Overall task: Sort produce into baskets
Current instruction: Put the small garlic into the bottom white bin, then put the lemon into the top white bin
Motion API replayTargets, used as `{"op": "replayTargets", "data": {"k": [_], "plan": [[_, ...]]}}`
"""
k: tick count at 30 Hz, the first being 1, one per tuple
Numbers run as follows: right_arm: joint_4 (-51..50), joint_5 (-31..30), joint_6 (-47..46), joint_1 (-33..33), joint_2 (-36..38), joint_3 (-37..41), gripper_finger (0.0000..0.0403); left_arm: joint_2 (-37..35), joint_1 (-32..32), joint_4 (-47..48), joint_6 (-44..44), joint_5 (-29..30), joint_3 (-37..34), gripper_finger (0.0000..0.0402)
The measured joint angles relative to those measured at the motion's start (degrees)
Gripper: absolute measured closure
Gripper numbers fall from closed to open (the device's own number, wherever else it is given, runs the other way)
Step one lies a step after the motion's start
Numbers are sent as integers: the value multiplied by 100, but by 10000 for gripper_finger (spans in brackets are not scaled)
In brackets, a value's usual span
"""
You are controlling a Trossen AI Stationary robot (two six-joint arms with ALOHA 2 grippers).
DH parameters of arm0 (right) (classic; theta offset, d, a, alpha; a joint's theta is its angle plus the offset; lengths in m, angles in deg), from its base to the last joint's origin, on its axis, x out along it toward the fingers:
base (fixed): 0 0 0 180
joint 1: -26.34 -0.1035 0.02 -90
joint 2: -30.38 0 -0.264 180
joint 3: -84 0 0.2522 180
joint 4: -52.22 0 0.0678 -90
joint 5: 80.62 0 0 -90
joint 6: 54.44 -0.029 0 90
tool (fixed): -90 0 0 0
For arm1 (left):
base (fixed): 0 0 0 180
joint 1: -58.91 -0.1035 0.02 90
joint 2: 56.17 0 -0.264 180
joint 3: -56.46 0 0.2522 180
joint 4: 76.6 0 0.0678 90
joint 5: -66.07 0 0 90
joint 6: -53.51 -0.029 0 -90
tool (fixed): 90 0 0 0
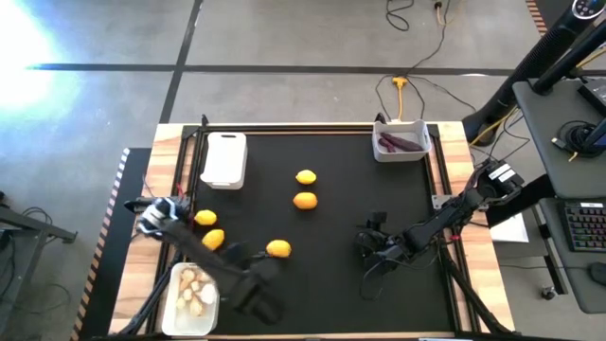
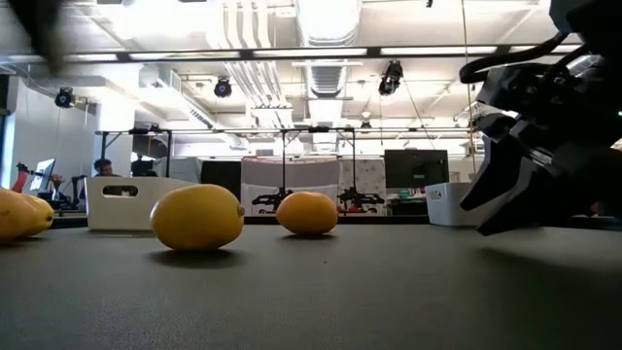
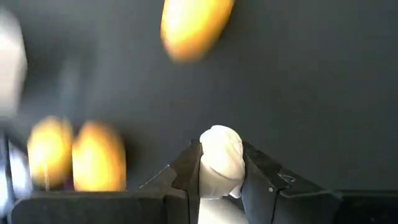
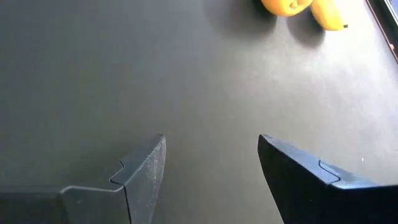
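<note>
A whitish lumpy piece [image 3: 220, 160] of produce sits clamped between the two dark fingers of the left gripper [image 3: 221, 180], its rounded end poking out beyond the fingertips above the black mat [image 1: 331, 284]. In the high view that gripper [image 1: 234, 254] hangs over the near left part of the mat, just beside the near-left basket [image 1: 176, 317], which already holds several more whitish lumpy pieces [image 1: 196, 289]. Five lemons lie loose on the mat: one [image 1: 278, 248] just beside the left gripper, two [image 1: 205, 218] [image 1: 213, 239] close together near the left edge, and two [image 1: 306, 177] [image 1: 305, 200] near the middle, one behind the other. From table height the nearest lemon [image 2: 197, 218] and another behind it [image 2: 308, 213] rest on the mat, apart from each other. At the far left stands an empty white basket [image 1: 223, 159]; the far-right basket [image 1: 401, 152] holds slim dark purple pieces [image 1: 400, 144]. The right gripper [image 4: 211, 165] waits with its fingers spread wide and nothing between them, low over bare mat on the right half of the table [image 1: 455, 142], well apart from every fruit; two lemons [image 4: 286, 5] show farther off in its wrist view.
</note>
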Motion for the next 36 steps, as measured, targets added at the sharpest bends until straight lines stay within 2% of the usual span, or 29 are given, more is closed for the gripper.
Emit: {"op": "replayTargets", "data": {"k": [4,6,9,13,17,19,25,30,33,34,36], "plan": [[123,0,31,0,0,-4,154,-747,599,-90,1502,-1674,-1290,334],[116,-1,36,0,0,-2,154,-1071,907,-393,2172,-2204,-1814,334],[181,0,47,0,0,-2,154,-1496,1297,-1172,2960,-2450,-2461,334],[237,0,51,0,0,-4,154,-1704,1516,-2351,3627,-2555,-3237,328],[244,0,51,0,0,-4,154,-1591,1538,-3037,3554,-3537,-3747,319],[245,-2,56,0,0,-4,154,-1523,1533,-2984,3532,-3953,-3871,311],[247,161,47,0,-2,-4,154,-1520,1480,-2777,3472,-3728,-3805,258],[295,155,53,0,0,-4,154,-1565,1202,-2178,2956,-3706,-3163,203],[358,155,60,0,-2,-4,154,-1565,1001,-1769,2679,-3584,-2722,187],[357,155,66,0,-1,-4,154,-1565,946,-1612,2611,-3461,-2596,185],[358,155,69,0,-1,-4,154,-1565,841,-1434,2424,-2830,-2359,184]]}}
